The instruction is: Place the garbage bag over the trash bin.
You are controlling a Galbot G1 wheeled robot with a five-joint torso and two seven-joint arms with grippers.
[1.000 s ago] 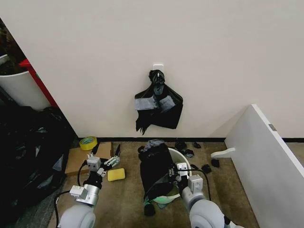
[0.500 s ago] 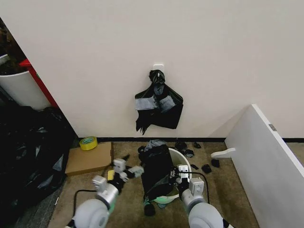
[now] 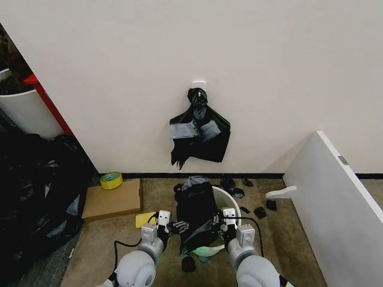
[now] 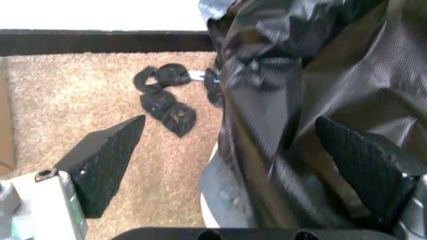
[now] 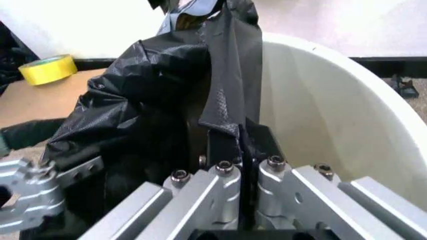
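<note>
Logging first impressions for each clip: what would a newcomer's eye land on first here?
Low in the head view, the garbage bag hangs half over the trash bin, the right gripper shut on its edge at the rim, the open left gripper straddling it. On the wall above hangs a taped black bundle.

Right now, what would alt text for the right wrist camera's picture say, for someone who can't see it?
The right gripper is shut on an edge of the black garbage bag, draped over the white trash bin rim. A yellow tape roll lies behind.

A cluttered storeroom: bare wall [image 3: 269, 72], carpet [image 3: 161, 251], tape roll [image 3: 111, 179].
</note>
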